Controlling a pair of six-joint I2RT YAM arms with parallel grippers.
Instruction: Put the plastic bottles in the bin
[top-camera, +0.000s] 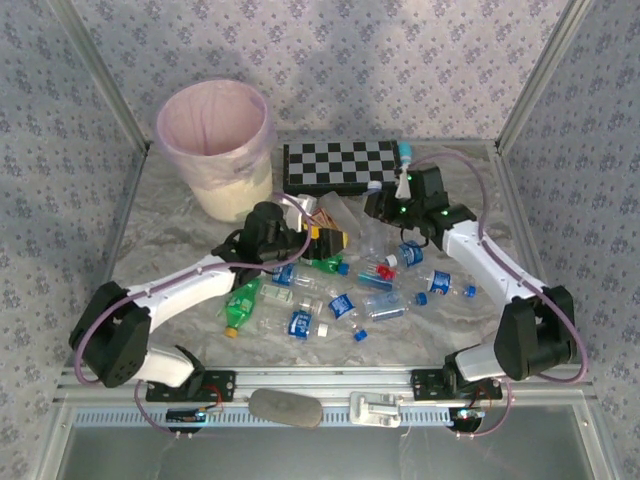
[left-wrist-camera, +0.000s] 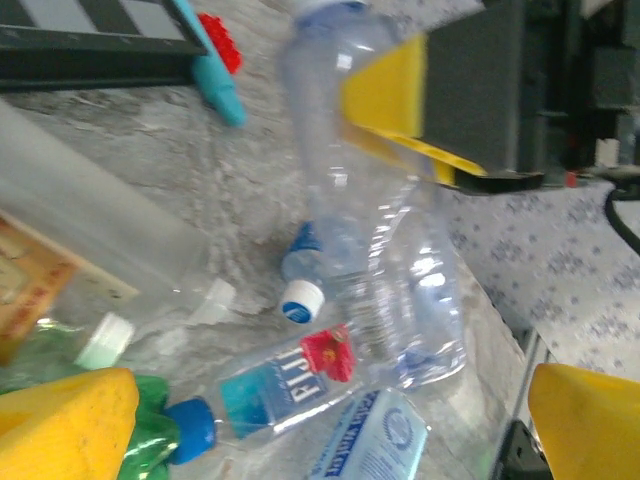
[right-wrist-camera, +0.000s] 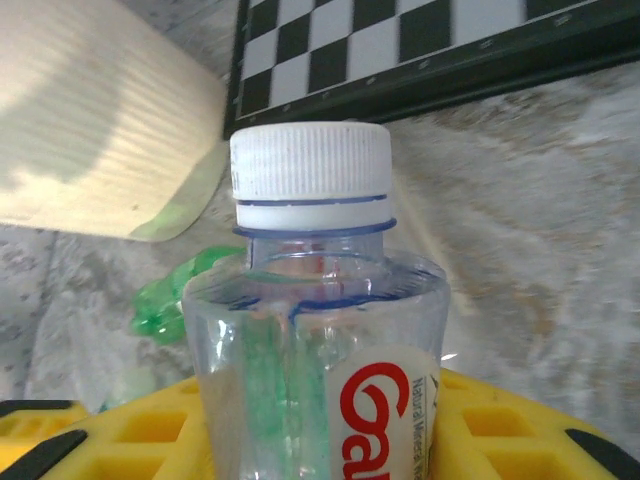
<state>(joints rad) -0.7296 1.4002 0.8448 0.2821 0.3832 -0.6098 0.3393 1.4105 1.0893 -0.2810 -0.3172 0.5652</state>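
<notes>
Grey marbled sheeting (top-camera: 170, 215) is spread over the table, which is enclosed by walls (top-camera: 330, 60) papered in a pale floral pattern and edged at the near side by a metal rail (top-camera: 330, 382). Across the middle of the sheet, between the two arms, the plastic bottles (top-camera: 345, 305) are scattered on their sides. Most are clear with blue labels and blue caps, and a green bottle (top-camera: 240, 305) with a yellow cap is laid at the left of the heap. A clear FIJI bottle (left-wrist-camera: 275, 385), blue-capped with a red flower on its label, is seen between the fingers of the left gripper (top-camera: 328, 242), which are spread wide and clasp nothing. A white-capped bottle (right-wrist-camera: 310, 330), clear with red lettering, is clenched by the right gripper (top-camera: 380, 215) just in front of the chessboard (top-camera: 340, 165). The bin (top-camera: 235, 190), round and cream-white with a pink liner folded over its rim, is stood at the far left beside the chessboard, apart from the bottles. A teal marker (left-wrist-camera: 215, 80) and a small red block (left-wrist-camera: 222, 45) are seen at the board's edge.
</notes>
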